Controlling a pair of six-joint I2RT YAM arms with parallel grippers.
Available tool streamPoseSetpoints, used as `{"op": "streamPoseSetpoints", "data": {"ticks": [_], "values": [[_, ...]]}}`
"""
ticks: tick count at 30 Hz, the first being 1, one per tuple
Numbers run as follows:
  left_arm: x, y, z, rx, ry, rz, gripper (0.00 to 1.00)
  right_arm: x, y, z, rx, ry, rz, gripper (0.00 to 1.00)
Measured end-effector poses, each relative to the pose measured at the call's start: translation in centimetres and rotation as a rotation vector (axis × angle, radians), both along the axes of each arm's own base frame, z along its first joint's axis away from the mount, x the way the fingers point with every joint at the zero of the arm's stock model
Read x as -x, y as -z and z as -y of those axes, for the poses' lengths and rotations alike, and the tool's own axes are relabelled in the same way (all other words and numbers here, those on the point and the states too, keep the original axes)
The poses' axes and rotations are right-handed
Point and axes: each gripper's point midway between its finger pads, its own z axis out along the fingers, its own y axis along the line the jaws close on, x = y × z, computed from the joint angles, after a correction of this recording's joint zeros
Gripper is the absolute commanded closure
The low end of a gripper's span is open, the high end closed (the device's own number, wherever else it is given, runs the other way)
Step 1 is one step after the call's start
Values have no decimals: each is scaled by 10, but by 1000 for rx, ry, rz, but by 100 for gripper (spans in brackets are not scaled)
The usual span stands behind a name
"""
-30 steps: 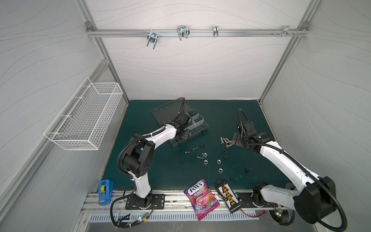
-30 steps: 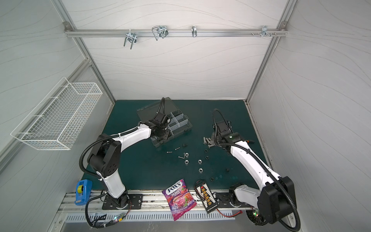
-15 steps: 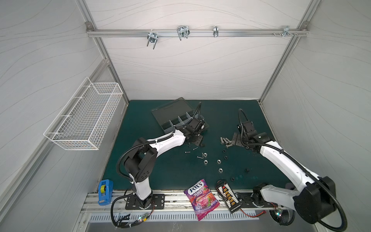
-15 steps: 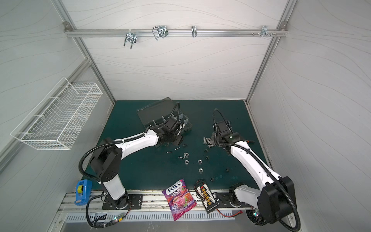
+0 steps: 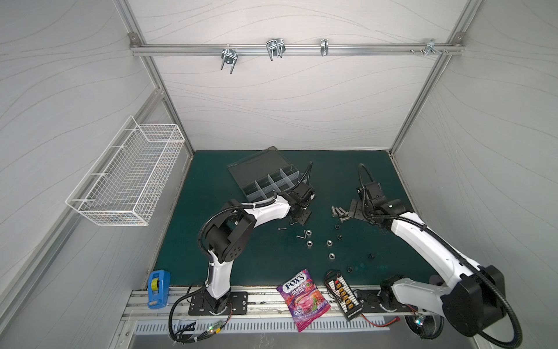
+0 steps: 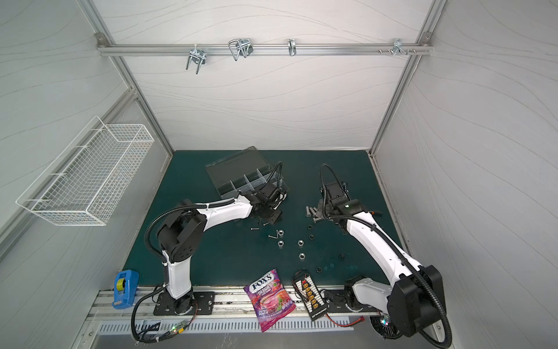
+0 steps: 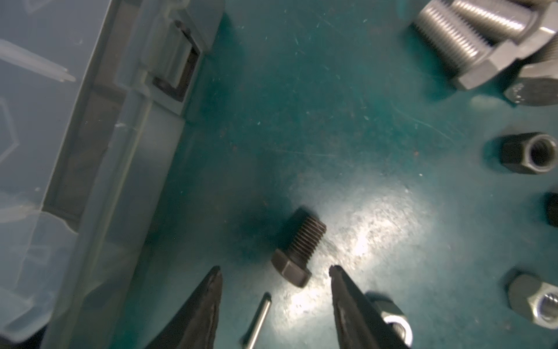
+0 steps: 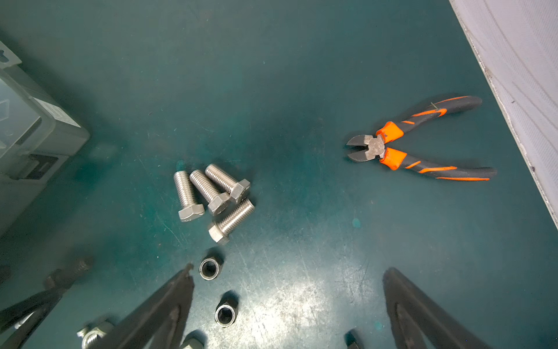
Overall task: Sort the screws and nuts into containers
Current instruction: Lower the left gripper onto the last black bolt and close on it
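Black screw point(image 7: 297, 250) lies w/ its head between my left gripper point(image 7: 274, 268) tips, jaws apart & gripping nothing; right gripper point(image 8: 289, 269) spread wide, empty, silver bolts point(image 8: 213, 196) just ahead.

**Materials and finishes**

Black screw point(image 7: 297, 250), just ahead of the left fingers point(image 7: 199, 308): dark matt metal with a fine ribbed thread. Those fingers are black, matt and slightly rough.
Organizer box point(image 7: 90, 121), beside them: smoky translucent plastic, smooth.
Hex-head bolts point(image 8: 206, 189), beyond the right fingers point(image 8: 157, 311): bright satin metal.
Cutters point(image 8: 376, 146), farther beyond: dull grey metal head, orange-and-black matt grips.
Mat point(image 8: 302, 75): teal, scuffed, with a faint sheen.
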Motion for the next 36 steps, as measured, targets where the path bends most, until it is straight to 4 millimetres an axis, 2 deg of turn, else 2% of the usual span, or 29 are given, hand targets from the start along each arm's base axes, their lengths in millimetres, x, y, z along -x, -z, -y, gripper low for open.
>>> {"op": "streamPoseSetpoints", "data": {"ticks": [7, 12, 16, 20, 23, 36], "values": [[-2, 13, 2, -18, 0, -19, 43, 0, 0, 0, 0, 0, 0, 1], [0, 21, 1, -27, 1, -34, 50, 0, 0, 0, 0, 0, 0, 1], [-1, 22, 2, -25, -1, -35, 57, 0, 0, 0, 1, 0, 0, 1], [-3, 22, 4, -17, -8, -33, 72, 0, 0, 0, 1, 0, 1, 1], [-3, 22, 5, -15, -6, -32, 79, 0, 0, 0, 2, 1, 1, 1], [-3, 18, 4, -14, -13, -27, 93, 0, -1, 0, 1, 2, 3, 1]]}}
